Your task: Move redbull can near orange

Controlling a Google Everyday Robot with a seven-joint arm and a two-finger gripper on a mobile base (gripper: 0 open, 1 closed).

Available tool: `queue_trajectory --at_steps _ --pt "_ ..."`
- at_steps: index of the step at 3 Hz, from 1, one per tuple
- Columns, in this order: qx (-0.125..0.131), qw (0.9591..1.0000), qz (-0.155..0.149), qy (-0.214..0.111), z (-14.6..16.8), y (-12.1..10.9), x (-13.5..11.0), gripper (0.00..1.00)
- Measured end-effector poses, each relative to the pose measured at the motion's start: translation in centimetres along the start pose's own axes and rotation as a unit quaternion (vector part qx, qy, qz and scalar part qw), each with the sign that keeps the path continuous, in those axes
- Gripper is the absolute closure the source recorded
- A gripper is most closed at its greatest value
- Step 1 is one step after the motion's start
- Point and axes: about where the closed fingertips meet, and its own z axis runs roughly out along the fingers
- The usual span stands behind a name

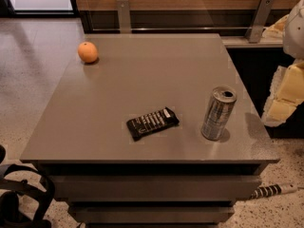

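Note:
The redbull can (pixel 218 113) stands upright near the front right corner of the grey table (pixel 142 84). It is slim and silver-grey with a shiny top. The orange (pixel 88 52) sits near the table's far left corner, well apart from the can. My gripper (pixel 281 101), pale yellow and white, hangs at the right edge of the view, beyond the table's right side and right of the can. It touches nothing on the table.
A flat black snack bar wrapper (pixel 152 122) lies at the front middle of the table, between can and orange. A wood-and-glass partition (pixel 190 4) runs behind the table. A power strip (pixel 274 190) lies on the floor at the lower right. Black gear (pixel 19 198) sits at the lower left.

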Motion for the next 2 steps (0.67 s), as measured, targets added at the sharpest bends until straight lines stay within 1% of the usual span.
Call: queue_trajectory --at_steps 1,2 --pt "0.000 1.0000 0.000 0.000 -0.01 0.00 0.00 0.00" --pt "-0.008 0.9995 -0.001 -0.031 0.48 -0.07 0.24 0.00"
